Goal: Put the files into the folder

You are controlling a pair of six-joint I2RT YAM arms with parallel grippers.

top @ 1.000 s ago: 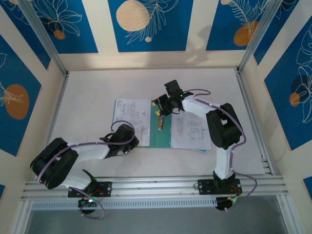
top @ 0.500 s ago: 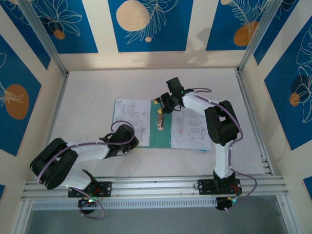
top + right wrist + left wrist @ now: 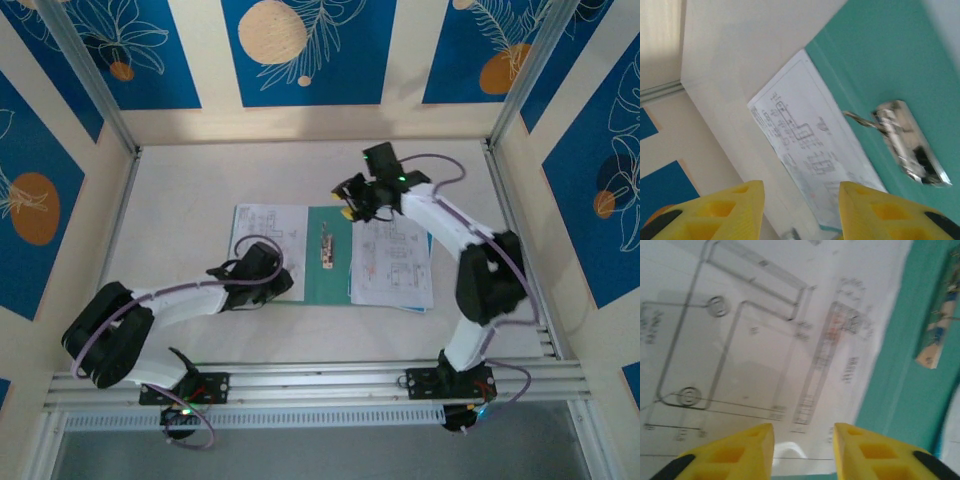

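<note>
Files: white sheets printed with black line drawings.

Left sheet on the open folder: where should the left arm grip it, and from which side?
Probably its near edge, from the near side. The left sheet lies flat on the folder, so only an edge can be pinched; the left gripper sits there, jaws open.
</note>
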